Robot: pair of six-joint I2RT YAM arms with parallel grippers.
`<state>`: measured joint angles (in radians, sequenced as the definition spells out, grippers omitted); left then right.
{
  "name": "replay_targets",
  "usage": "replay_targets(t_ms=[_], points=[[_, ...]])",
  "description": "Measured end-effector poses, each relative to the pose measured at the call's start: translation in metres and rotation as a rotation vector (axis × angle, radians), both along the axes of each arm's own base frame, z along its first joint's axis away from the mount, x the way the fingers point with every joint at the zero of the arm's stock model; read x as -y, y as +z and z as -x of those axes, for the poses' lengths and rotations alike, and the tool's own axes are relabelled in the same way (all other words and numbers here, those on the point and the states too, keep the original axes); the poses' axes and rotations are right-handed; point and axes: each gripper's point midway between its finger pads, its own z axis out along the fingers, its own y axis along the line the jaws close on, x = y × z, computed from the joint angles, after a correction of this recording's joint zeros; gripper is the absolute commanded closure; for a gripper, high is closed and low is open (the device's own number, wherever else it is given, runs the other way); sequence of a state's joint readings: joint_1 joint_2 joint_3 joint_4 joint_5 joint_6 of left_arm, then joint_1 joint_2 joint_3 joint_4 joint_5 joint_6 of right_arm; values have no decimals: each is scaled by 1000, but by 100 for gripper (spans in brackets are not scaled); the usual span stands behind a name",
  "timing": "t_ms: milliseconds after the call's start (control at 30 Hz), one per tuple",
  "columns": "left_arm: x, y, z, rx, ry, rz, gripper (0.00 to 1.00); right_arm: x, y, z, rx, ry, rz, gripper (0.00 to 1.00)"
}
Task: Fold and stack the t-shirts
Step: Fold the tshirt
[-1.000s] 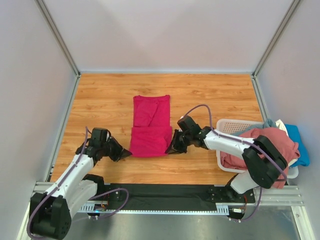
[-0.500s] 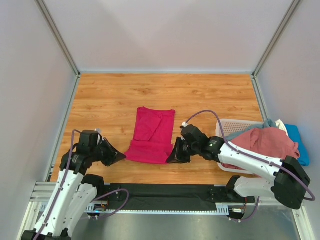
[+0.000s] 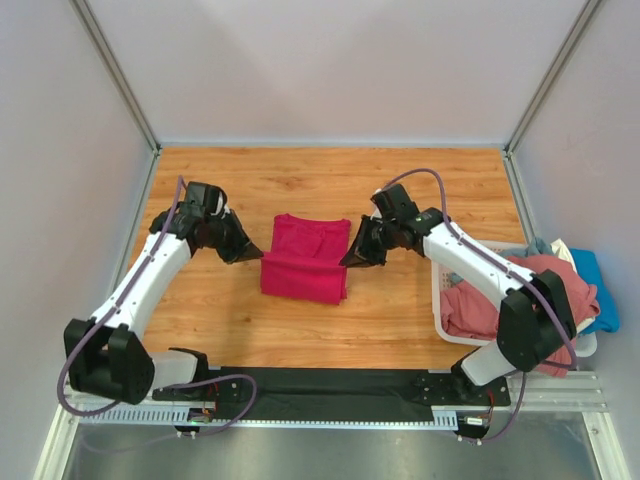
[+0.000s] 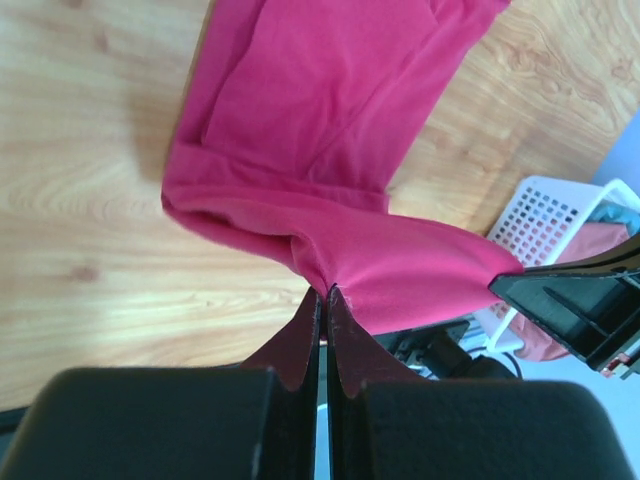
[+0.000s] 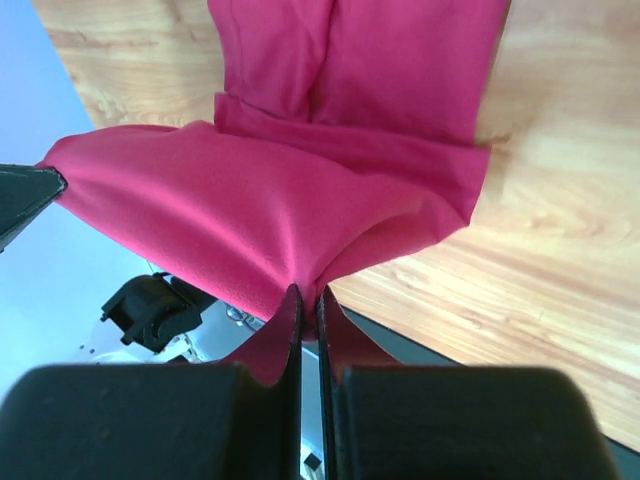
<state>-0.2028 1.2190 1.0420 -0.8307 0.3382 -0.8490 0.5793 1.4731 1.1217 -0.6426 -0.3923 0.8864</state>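
The arms (image 3: 150, 285) have white links, black joints and looping purple cables (image 3: 412, 172); black fingers (image 4: 290, 355) taper, perhaps rubber-tipped.

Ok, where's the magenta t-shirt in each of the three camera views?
Top external: magenta t-shirt at table centre, between left gripper and right gripper.
Left wrist: upper middle, an edge pinched in the left gripper's jaws at the bottom.
Right wrist: upper middle, an edge pinched in the right gripper's jaws at the bottom.
Shared landmark: the wooden table underneath.
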Motion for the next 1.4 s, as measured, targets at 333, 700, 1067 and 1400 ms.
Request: replay_targets(t_ms=[333, 700, 1067, 1400], points=[[12, 4, -61, 26, -40, -16, 100, 9, -1, -51, -41, 12, -20, 100], [22, -1, -108, 35, -62, -22, 100, 17, -6, -89, -70, 4, -47, 99], [26, -16, -159, 29, -52, -21, 100, 20, -19, -141, -82, -2, -52, 87], [7, -68, -253, 83, -80, -129, 66, 41, -66, -228, -68, -68, -32, 53]])
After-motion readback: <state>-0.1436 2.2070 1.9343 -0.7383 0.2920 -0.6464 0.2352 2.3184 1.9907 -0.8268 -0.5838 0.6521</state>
